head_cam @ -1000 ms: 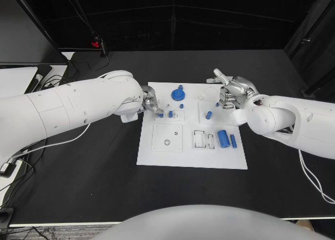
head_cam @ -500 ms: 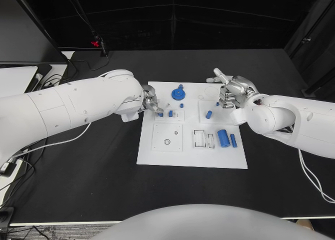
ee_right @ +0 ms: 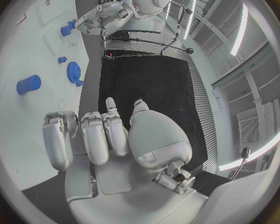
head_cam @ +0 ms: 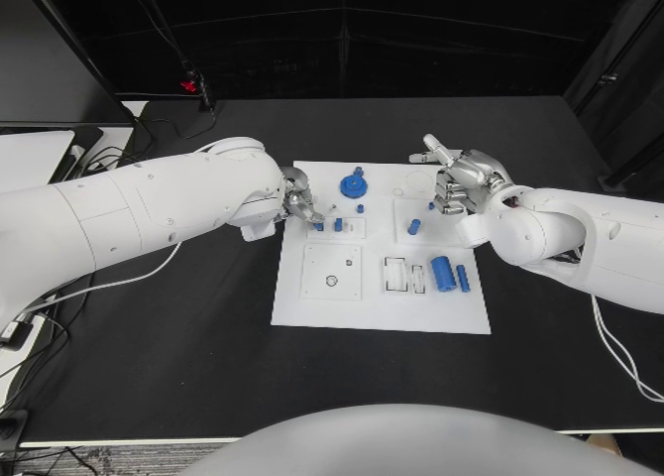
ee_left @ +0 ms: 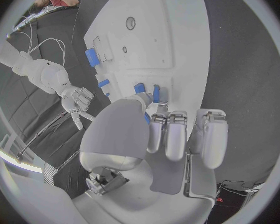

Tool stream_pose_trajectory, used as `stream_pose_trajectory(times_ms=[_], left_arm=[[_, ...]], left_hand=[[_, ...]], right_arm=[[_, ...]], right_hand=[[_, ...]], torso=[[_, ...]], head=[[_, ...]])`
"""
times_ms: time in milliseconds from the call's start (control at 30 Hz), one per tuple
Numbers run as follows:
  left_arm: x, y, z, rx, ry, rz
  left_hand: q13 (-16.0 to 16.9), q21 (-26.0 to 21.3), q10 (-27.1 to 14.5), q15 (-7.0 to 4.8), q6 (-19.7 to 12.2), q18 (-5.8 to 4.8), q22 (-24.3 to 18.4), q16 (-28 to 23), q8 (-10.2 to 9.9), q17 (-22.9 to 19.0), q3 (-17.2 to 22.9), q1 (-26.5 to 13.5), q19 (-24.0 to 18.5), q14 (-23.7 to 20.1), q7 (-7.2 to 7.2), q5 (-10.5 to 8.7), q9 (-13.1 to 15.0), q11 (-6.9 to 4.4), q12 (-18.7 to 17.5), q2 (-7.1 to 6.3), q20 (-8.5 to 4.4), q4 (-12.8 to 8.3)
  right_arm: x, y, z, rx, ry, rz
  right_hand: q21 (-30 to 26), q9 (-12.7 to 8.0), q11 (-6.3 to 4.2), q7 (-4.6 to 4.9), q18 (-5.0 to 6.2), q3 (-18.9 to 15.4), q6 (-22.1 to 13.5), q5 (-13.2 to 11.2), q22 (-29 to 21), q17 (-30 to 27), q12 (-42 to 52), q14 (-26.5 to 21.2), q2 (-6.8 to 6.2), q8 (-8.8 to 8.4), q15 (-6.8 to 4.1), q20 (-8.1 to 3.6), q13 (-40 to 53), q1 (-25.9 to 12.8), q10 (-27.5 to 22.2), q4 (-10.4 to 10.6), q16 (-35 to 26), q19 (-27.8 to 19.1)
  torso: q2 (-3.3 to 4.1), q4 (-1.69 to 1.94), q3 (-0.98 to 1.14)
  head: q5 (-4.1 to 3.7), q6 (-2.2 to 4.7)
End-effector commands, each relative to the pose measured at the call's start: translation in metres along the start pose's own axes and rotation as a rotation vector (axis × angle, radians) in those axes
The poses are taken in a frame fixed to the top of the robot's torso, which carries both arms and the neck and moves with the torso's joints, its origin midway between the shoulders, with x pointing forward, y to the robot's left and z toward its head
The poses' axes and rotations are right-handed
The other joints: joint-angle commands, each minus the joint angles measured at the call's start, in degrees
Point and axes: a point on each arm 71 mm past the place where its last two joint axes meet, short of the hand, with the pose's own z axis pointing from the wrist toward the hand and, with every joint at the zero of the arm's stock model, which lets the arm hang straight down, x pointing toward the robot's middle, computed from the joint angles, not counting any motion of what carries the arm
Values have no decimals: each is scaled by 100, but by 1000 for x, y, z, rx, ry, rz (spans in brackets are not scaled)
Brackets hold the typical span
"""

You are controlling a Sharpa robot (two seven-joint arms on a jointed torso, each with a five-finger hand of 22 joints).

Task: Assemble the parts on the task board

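The flat white rectangular task board (head_cam: 364, 307) lies in the middle of the black worktop (head_cam: 175, 347). The silver left hand (head_cam: 299, 206) sits over the board's far left part, fingertips down at a small blue peg (head_cam: 318, 227) — the left wrist view shows thumb and fingers closed in beside the pegs, but whether they actually grip one I cannot tell. A blue gear-shaped part (head_cam: 354, 185) stands just beside it, toward the far edge. The silver right hand (head_cam: 458, 183) hovers over the board's far right part, fingers curled in together, nothing in them. A short blue cylinder (head_cam: 442, 274) and a slim blue bar (head_cam: 462, 279) lie side by side near the board's right edge.
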Motion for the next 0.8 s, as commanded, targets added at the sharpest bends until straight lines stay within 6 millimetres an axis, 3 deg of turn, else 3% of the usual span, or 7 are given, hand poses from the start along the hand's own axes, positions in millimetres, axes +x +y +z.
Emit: stream_pose_trajectory(times_ms=[33, 800], left_arm=[[10, 3, 4, -23, 41, 21], [12, 4, 4, -38, 67, 14]], left_hand=[[1507, 18, 597, 19, 0, -37, 1509, 5, -23, 1509, 291, 41, 598, 609, -40, -49, -43, 39, -2, 21, 1, -227], [1507, 18, 597, 37, -66, -37, 1509, 5, -78, 1509, -35, -333, 598, 609, -22, -114, -94, 57, -2, -120, 19, -35]], right_arm=[[1, 2, 0, -12, 5, 2], [0, 2, -1, -10, 6, 3]], right_hand=[[-26, -6, 24, 379, 43, 44, -34, 26, 1373, 1510, 15, 595, 14, 24, -1, -21, 1508, 33, 606, 2, 14, 343], [-26, -6, 24, 380, 43, 49, -35, 28, 1372, 1510, 15, 595, 15, 27, -1, -21, 1508, 35, 606, 2, 14, 342]], torso=[[-1, 1, 1], [2, 2, -1]], head=[[-5, -1], [-10, -15]])
